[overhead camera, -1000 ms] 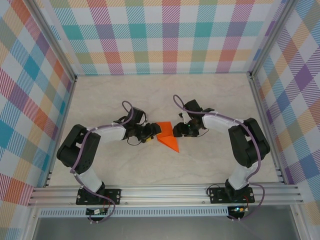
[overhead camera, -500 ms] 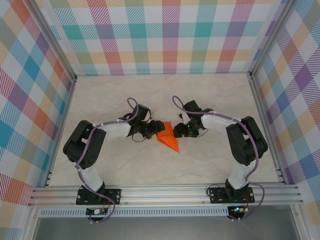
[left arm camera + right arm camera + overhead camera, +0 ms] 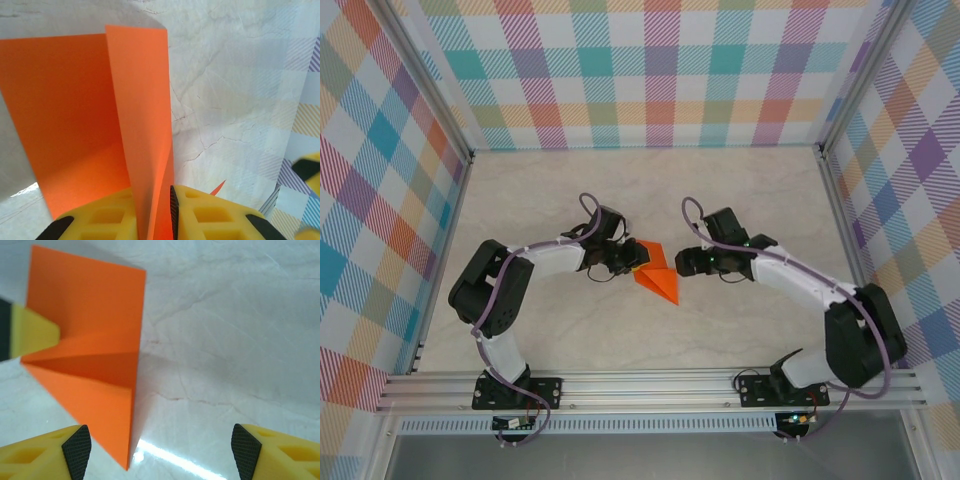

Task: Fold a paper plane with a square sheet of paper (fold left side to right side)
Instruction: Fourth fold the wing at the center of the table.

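The square sheet of paper (image 3: 658,281) is bright orange and partly folded, lying at the middle of the table with one flap raised. In the left wrist view the raised flap (image 3: 142,125) stands upright between my yellow fingers (image 3: 105,215). My left gripper (image 3: 632,260) is shut on that flap at the paper's left corner. My right gripper (image 3: 684,263) hovers just right of the paper, open and holding nothing. In the right wrist view the paper (image 3: 90,340) lies ahead to the left, apart from my right gripper (image 3: 160,450). A yellow finger (image 3: 32,332) of the left gripper pinches its left edge.
The pale marble tabletop (image 3: 740,200) is boxed in by plaid walls (image 3: 650,70) at the back and both sides. An aluminium rail (image 3: 650,385) runs along the near edge, where the two arm bases are bolted.
My left gripper has closed on the paper's raised flap. My right gripper has pulled back to the right off the paper and opened wider, its elbow swinging out to the right.
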{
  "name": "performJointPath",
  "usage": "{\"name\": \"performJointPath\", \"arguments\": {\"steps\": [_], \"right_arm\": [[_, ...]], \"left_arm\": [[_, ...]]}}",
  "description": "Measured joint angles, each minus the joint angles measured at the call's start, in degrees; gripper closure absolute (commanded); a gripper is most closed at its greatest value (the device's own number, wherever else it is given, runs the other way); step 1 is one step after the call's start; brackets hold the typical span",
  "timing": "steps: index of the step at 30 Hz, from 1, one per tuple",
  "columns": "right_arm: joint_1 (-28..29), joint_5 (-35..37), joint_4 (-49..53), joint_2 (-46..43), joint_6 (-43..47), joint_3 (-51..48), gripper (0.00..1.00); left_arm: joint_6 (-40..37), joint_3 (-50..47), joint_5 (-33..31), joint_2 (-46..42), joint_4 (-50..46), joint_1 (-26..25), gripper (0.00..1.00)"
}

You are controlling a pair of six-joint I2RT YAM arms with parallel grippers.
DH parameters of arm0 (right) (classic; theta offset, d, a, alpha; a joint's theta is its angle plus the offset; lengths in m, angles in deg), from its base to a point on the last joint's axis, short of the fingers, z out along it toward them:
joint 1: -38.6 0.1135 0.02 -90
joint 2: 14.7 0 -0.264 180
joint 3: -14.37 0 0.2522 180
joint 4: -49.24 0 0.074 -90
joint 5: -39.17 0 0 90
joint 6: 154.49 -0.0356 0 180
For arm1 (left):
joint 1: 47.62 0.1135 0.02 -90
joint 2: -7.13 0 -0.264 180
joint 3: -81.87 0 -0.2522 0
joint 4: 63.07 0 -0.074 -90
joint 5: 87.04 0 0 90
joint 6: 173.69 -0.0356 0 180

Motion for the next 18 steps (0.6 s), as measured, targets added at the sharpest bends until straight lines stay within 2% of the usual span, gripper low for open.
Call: {"name": "performJointPath", "arguments": {"steps": [4,8,13,18], "right_arm": [[7.26,3.23,-0.81,-5.57,-0.07,-5.16,0.27],[13.86,6.21,-1.27,-4.92,-0.04,-5.97,0.28],[19.21,11.08,-2.75,3.48,0.52,-2.71,0.31],[21.57,15.52,-4.74,11.67,1.81,1.66,0.37]], "left_arm": [[0.00,0.11,-0.02,0.00,-0.55,-0.04,0.79],[-0.02,0.66,-0.09,0.00,-1.51,-0.04,0.78],[0.00,1.14,-0.04,0.00,-1.53,-0.04,0.77],[0.00,2.08,-0.02,0.00,-1.81,-0.07,0.76]]}}
